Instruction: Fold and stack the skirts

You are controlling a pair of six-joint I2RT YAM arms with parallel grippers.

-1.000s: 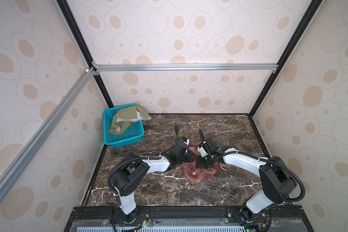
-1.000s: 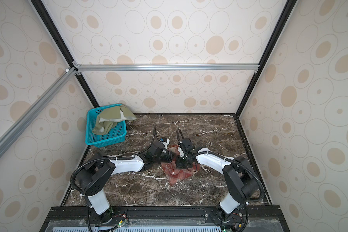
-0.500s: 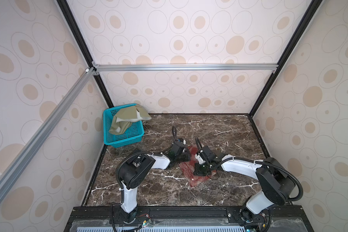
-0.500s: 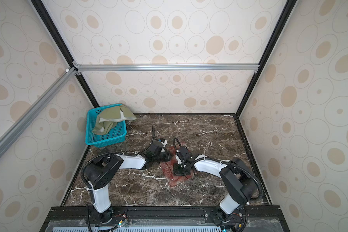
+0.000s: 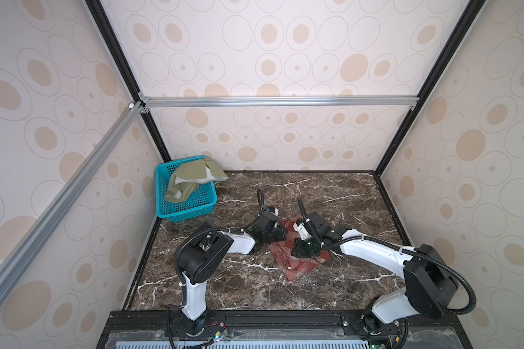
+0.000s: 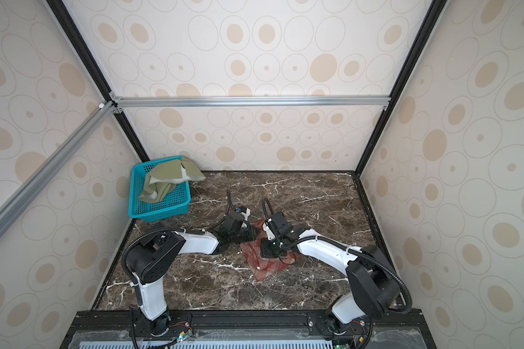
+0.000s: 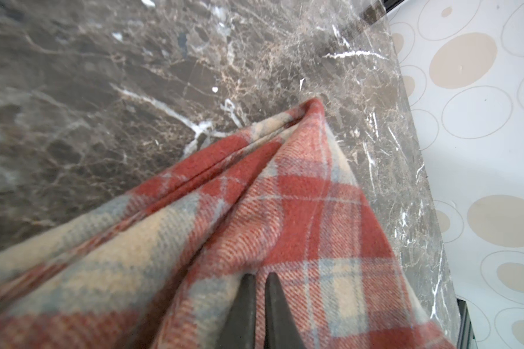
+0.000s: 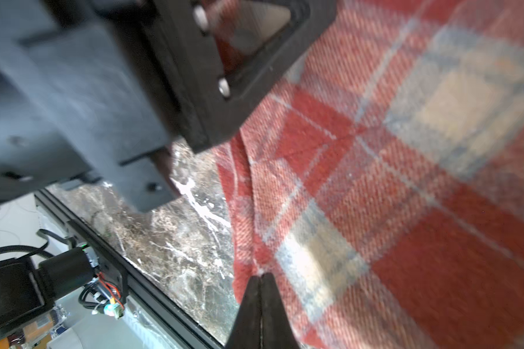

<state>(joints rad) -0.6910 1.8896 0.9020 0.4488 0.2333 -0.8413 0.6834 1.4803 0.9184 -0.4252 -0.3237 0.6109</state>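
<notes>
1. The thick red-and-cream plaid wool skirt [image 5: 301, 264] lies near the middle of the dark brown marble-pattern table [image 5: 254, 290]. It is folded into a rough, slanted shape with one corner pointing to the front edge.
2. In the left wrist view the plaid cloth [image 7: 300, 211] shows red squares, cream squares and thin grey-blue lines. Several layers lie one over another and run together to a narrow point.
3. The plain olive-green skirt with a paler lining [image 5: 191, 178] hangs crumpled over the teal perforated plastic basket [image 5: 194, 207] at the far left corner. One part spills over the basket's right rim.
4. A small white tag [image 5: 289, 267] sits on the plaid skirt near its front part. It is too small to read.
5. The left gripper [image 7: 259, 279] is low over the plaid skirt, at its left edge in both top views. Its two dark fingers [image 7: 242, 302] stand almost together, with only a thin slit between them. I cannot tell if cloth is caught in the slit.
6. The right gripper [image 8: 260, 276] is down on the same skirt, close to the left one. Its fingers [image 8: 277, 305] are pressed fully together, and the tips meet the cloth just at a folded edge, beside the bare table. I cannot tell if it pinches the cloth.
7. The olive-green skirt is well apart from both grippers.
</notes>
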